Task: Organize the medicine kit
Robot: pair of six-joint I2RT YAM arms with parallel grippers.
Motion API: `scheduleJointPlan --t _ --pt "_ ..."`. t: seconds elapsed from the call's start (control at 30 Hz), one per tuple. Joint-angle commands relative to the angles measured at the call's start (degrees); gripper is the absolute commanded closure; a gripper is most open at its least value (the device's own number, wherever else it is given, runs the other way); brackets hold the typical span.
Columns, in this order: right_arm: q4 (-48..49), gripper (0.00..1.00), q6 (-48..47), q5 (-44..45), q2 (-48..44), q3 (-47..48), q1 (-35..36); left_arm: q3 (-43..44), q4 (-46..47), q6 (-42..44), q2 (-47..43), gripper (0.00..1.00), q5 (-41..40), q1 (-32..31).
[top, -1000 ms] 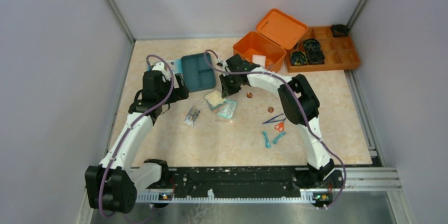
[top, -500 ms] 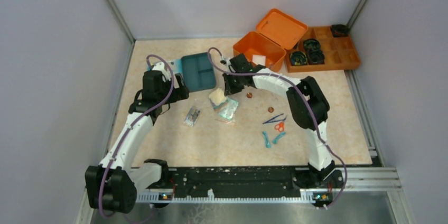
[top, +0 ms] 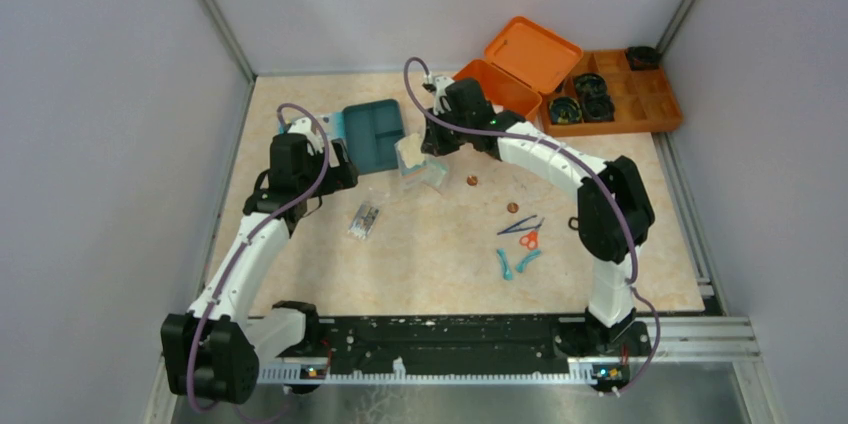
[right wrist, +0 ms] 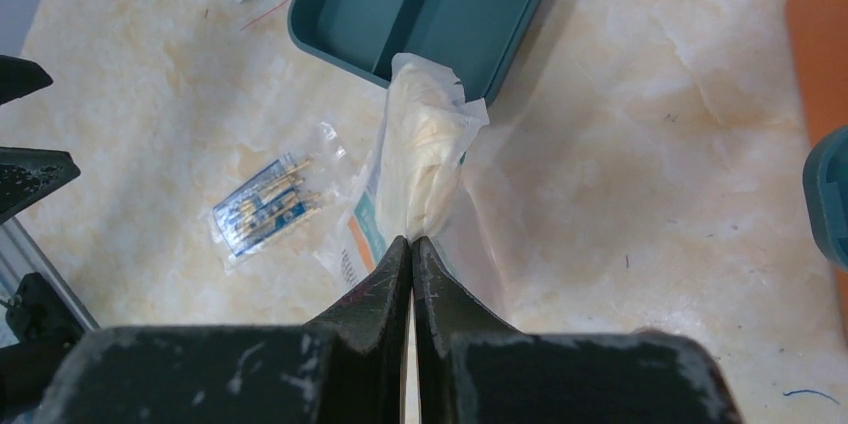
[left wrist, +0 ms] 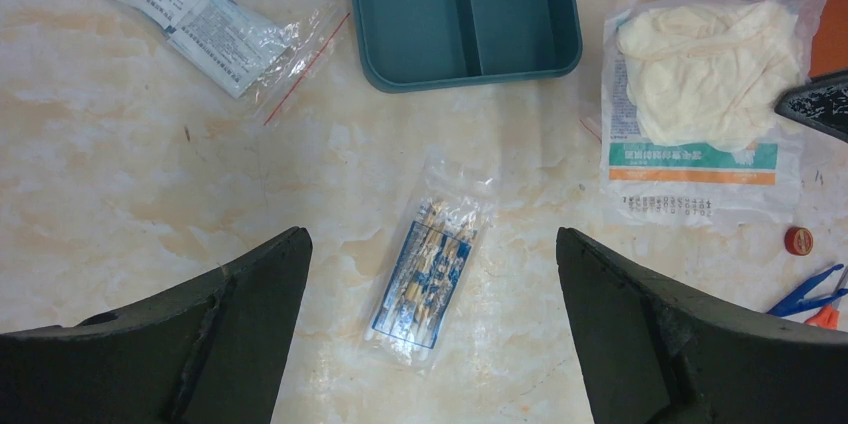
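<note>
Nearest me, the left pincer (left wrist: 430, 244) hangs spread wide and empty over a swab packet (left wrist: 425, 269) on the worktop (top: 440, 264). Beyond it the right pincer (right wrist: 411, 242) is pinched tight on a thin edge of the glove bag (right wrist: 425, 164), which dangles below. I'd guess so slim a grip could let the slack plastic slide out or snag a wall. The teal tray (left wrist: 410, 4) behind holds nothing. To the right stands the medicine kit (top: 533, 52), lid open and its inside mostly hidden by the arm, beside a divided tray (top: 655, 104) of black items (top: 590, 84).
</note>
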Motion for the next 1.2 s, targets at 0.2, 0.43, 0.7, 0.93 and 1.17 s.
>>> scheduleJointPlan --t 0.2,0.43,0.7,0.93,1.17 --pt "-6.51 1.0 0.34 -8.23 -2.69 2.28 -0.97 1.2 0.1 -0.19 0.41 0.01 1.17 0.56" --pt "-4.43 1.0 1.85 -18.01 -8.79 -5.73 -0.94 1.24 0.13 -0.28 0.74 0.01 1.63 0.73" --pt "-13.41 1.0 -2.9 -7.79 -9.94 -10.36 -0.93 1.21 0.09 -0.28 0.86 0.01 1.58 0.77" --pt "-9.69 1.0 0.45 -1.73 -11.31 -18.65 -0.9 1.35 0.09 -0.28 1.51 0.01 2.38 0.82" --pt "-8.1 0.94 1.04 -1.51 -9.49 -19.42 -0.92 1.3 0.06 -0.28 1.31 0.01 2.25 0.84"
